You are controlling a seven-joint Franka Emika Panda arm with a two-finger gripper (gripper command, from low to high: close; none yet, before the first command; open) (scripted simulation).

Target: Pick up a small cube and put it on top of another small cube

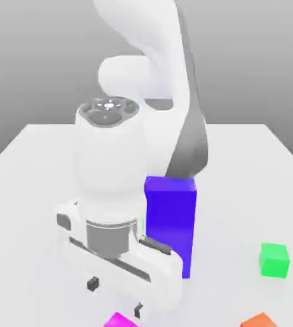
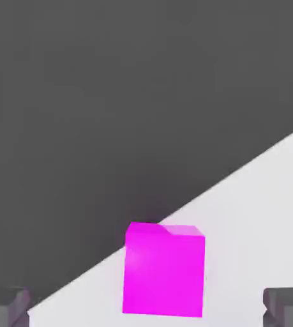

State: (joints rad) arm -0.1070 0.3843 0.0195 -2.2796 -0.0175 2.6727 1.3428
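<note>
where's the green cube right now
In the exterior view, the small green cube sits toward the right, beyond the orange cube.

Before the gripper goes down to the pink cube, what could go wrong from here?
The magenta cube sits close to the table's edge, so a badly aimed finger might push it off. The open gripper also seems to hang near the tall blue block; a sideways swing could perhaps knock that block.
</note>
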